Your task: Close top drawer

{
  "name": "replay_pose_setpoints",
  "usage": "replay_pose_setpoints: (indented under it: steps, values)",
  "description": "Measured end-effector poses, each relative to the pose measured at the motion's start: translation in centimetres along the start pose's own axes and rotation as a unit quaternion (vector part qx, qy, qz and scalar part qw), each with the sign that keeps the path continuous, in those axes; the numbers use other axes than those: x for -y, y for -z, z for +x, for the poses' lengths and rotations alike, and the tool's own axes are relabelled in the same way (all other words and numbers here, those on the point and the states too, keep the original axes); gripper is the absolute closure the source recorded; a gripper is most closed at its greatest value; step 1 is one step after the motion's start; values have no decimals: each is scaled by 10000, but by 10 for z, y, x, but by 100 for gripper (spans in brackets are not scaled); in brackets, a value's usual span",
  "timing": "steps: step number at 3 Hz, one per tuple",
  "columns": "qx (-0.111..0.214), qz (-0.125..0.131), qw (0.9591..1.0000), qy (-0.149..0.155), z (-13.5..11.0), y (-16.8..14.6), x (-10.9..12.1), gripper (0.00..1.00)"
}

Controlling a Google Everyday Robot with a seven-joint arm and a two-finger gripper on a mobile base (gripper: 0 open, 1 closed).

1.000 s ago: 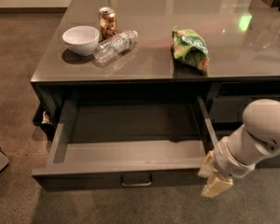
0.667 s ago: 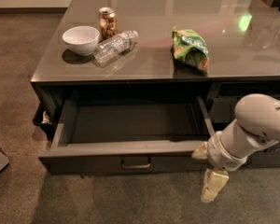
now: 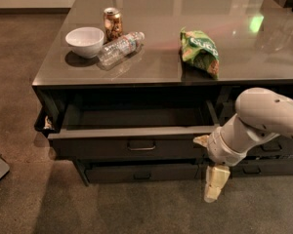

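Sliding inward, the top drawer [image 3: 97,141] sits clearly deeper under the surface [image 3: 151,74] than a second ago, with only a strip of its dark interior still exposed, so the close looks well along but not finished. The tool [image 3: 207,168] is at the right end of the drawer front, spread open and grasping nothing, one fingertip against the front. The drawer interior looks bare, and the white bowl [image 3: 85,41] on the surface shows nothing inside.
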State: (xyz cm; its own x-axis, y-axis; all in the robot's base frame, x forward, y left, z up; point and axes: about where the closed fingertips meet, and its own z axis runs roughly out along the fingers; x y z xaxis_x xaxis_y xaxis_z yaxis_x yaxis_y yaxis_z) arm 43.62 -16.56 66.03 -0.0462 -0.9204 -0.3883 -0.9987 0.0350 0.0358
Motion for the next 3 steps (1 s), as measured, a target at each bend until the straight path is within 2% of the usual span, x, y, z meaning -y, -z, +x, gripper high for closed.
replay_pose_setpoints:
  steps: [1, 2, 3]
  values:
    - [-4, -2, 10000, -23, -4, -1, 10, 19]
    - [-36, 83, 9999, -108, -6, 2, 24, 41]
    - [-101, 263, 9993, -257, -7, 3, 45, 65]
